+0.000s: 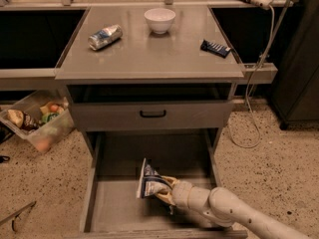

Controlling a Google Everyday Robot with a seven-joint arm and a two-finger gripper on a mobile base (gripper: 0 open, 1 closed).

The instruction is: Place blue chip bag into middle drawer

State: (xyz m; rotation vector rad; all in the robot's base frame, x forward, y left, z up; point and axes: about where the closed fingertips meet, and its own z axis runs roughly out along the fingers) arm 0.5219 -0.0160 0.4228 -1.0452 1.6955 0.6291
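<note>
The blue chip bag (149, 181), crumpled dark blue and white foil, is inside the open middle drawer (114, 210), near the middle of its grey floor. My gripper (162, 189) is opening at the bag's right side, with the white arm reaching in from the lower right. I cannot tell whether the bag touches the drawer floor.
On the cabinet top stand a white bowl (159, 19), a silver-blue can (105, 36) lying on its side and a small dark-blue bar wrapper (215, 48). A grey drawer front with a black handle (152, 114) is above the open drawer. A clear bin of snacks (36, 122) sits on the floor at left. A cable (259, 83) hangs at right.
</note>
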